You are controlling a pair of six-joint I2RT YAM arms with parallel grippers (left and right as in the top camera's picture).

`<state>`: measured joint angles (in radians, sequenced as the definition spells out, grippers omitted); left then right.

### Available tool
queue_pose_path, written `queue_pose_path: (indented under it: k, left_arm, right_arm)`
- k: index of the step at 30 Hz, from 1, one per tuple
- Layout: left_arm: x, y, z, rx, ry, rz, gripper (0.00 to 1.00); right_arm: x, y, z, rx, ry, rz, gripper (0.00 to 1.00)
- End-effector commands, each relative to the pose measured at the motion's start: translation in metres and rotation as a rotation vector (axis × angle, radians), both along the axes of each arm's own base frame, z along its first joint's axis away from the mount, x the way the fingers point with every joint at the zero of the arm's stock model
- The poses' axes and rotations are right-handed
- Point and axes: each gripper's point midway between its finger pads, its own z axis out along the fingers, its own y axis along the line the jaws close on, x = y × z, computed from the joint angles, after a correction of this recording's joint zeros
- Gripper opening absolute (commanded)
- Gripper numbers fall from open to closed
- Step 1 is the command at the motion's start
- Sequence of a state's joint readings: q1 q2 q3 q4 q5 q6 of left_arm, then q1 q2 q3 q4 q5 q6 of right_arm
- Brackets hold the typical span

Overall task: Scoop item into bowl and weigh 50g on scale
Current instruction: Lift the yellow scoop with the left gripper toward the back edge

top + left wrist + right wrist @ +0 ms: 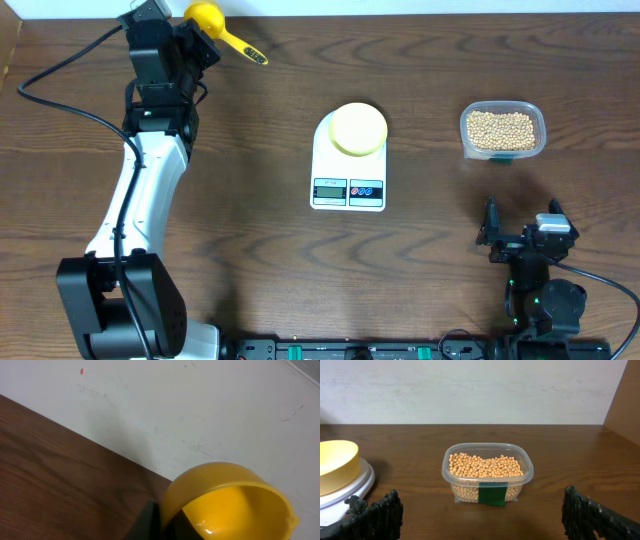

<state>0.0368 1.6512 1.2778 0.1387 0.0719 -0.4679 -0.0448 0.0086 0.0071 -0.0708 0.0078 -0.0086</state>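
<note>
From where I stand, the white scale [348, 172] sits near the middle of the dark wooden table [250, 230]. Its small display [329, 188] and buttons [366, 189] are on the edge nearest the arms' bases. The pale yellow bowl [358, 129] rests on the far part of its platform and looks empty from above. Off to the right, well apart from the scale, a clear plastic tub [502, 131] holds the beans [501, 125], a heap of small tan rounds filling it close to the rim. In the right wrist view the tub has a dark green label [493, 495] on its near wall. The right gripper [522, 222] is held well above the table on the near side of the tub, clear of it. Its two black fingers [379, 514] are spread wide with nothing between them, the tub straight ahead and the bowl and scale off to the left edge of that view. The left arm reaches to the far left corner of the table, by the white wall [175, 405]. There the left gripper [202, 38] is right up against the cup end of a bright yellow scoop [207, 16], whose handle angles out toward the scale. The left wrist camera shows the cup filling the lower right of its view, open and empty, with a dark wedge of the gripper pressed beside it. I cannot tell whether the fingers are clamped on the scoop or only next to it.
</note>
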Motion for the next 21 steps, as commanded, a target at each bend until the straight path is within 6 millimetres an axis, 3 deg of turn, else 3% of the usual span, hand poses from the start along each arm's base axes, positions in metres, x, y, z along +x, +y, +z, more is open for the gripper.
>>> queue_pose_path:
  k: [1,16,21]
  left_arm:
    - [0.0015,0.0026,0.0063,0.004,-0.016,0.008,0.08]
    - [0.0017,0.0025,0.0070,-0.048,-0.020,0.024,0.07]
    - [0.0018,-0.0071,0.0073,-0.081,-0.020,-0.024,0.07]
  right_arm:
    - [0.0000,-0.0005,-0.0019,-0.007,0.006,-0.001,0.99]
    - [-0.0001,-0.0006,-0.0019,-0.007,0.006,-0.001,0.99]
    - [0.0000,-0.0005,-0.0019,-0.007,0.006,-0.001,0.99]
